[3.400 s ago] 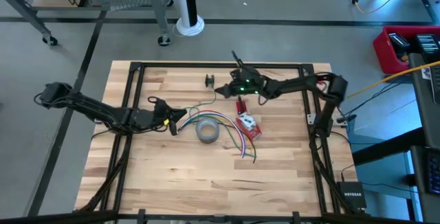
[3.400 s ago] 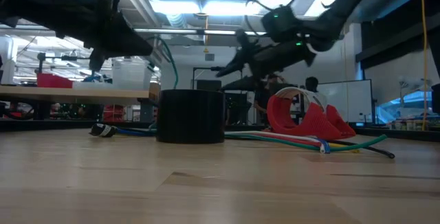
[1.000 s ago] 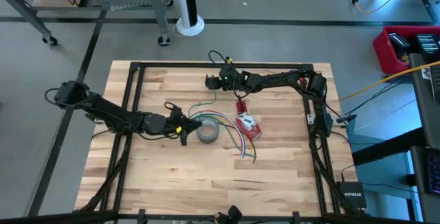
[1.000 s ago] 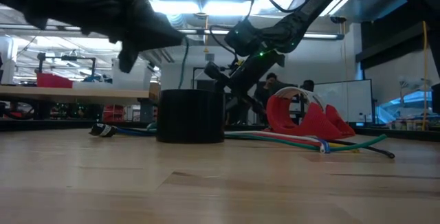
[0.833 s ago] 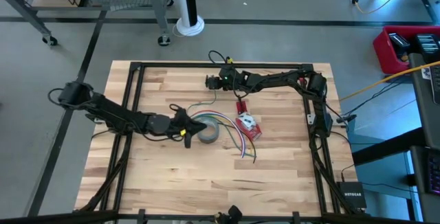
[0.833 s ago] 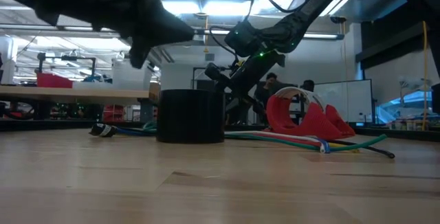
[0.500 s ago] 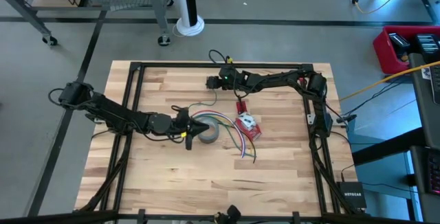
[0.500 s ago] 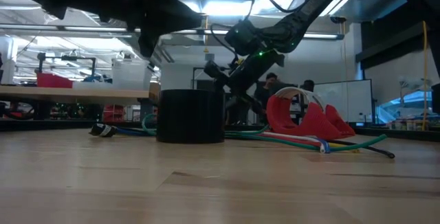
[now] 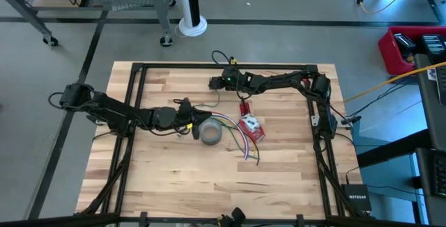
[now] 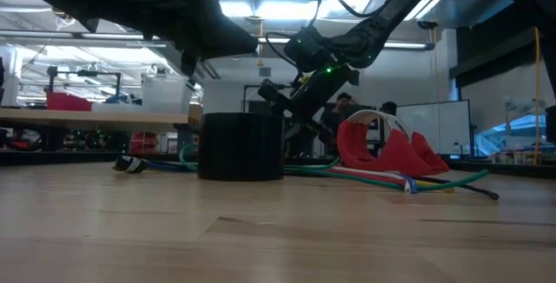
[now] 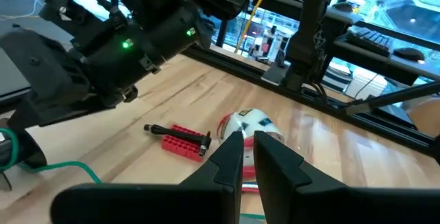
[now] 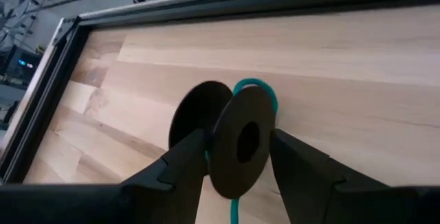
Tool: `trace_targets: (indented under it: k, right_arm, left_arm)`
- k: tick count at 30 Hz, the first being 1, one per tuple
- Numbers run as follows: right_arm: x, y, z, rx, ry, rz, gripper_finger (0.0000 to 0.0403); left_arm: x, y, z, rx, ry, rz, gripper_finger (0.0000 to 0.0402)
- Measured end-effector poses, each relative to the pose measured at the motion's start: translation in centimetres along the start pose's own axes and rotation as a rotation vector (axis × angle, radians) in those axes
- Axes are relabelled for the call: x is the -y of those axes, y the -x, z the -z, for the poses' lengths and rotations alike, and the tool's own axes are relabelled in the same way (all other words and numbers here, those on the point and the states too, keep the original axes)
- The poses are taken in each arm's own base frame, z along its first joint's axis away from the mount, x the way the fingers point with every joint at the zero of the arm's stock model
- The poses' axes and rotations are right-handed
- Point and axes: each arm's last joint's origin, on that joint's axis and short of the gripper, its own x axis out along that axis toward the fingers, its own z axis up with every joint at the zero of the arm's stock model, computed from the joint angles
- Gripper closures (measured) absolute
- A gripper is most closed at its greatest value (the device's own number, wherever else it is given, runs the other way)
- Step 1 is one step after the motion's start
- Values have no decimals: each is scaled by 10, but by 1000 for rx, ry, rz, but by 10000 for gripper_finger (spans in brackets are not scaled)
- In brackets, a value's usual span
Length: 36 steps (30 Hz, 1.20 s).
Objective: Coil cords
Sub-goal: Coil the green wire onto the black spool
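green cord (image 12: 256, 86) wound on spool (image 12: 242, 141) between right gripper's open fingers.

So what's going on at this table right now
Two robot arms are working a thin green cord. The right gripper, at the table's far side, reaches, part open, for a dark spool with the cord on it. The left gripper, nearly shut, hangs beside the grey tape roll, near loose coloured cords and a red object.
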Motion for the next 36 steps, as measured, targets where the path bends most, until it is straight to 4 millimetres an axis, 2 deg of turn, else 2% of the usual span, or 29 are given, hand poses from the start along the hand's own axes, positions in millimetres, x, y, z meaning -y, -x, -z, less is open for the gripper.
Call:
trace_targets:
  k: [7,16,24,36]
  right_arm:
    - [0,0,1,-22,-61,-9,237]
    - [-14,5,20,-39,-47,-37,237]
    - [-9,3,11,8,-61,-4,237]
    - [-7,0,15,24,-56,14,238]
  left_arm:
    - [2,1,1,-8,3,26,373]
    - [5,2,2,-17,2,52,373]
    - [8,3,3,-20,-3,68,373]
    - [10,4,3,-19,-3,74,373]
